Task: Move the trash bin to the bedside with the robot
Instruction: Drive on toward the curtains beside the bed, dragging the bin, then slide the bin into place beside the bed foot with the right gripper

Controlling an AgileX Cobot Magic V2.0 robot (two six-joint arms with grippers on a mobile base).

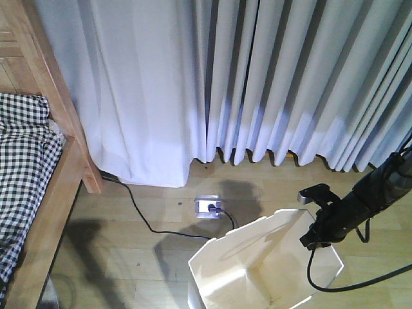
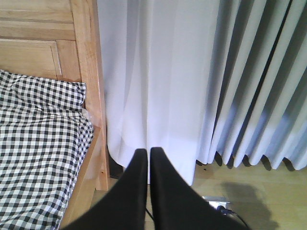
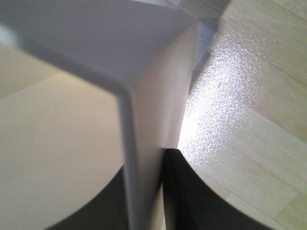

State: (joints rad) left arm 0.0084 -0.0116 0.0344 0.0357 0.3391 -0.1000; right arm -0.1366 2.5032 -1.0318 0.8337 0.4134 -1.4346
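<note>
You have a light wooden floor [image 1: 129,257] that runs up to pale grey curtains [image 1: 270,77] across the top of the front view. At the left edge stands the bed frame [image 1: 55,84] with checked bedding [image 1: 26,167]. A floor socket [image 1: 208,207] sits in the lower middle, and a black cable [image 1: 136,207] goes from it toward the bed. The trash bin [image 1: 257,264] is at the lower right, well apart from the bed. Its base is cut off, so you cannot tell if it rests on the floor. Inside, only cream walls show. The right gripper [image 1: 317,235] is clamped on its rim, with the fingers [image 3: 192,191] on both sides of the wall. The left gripper [image 2: 147,155] has its fingers pressed together.
</note>
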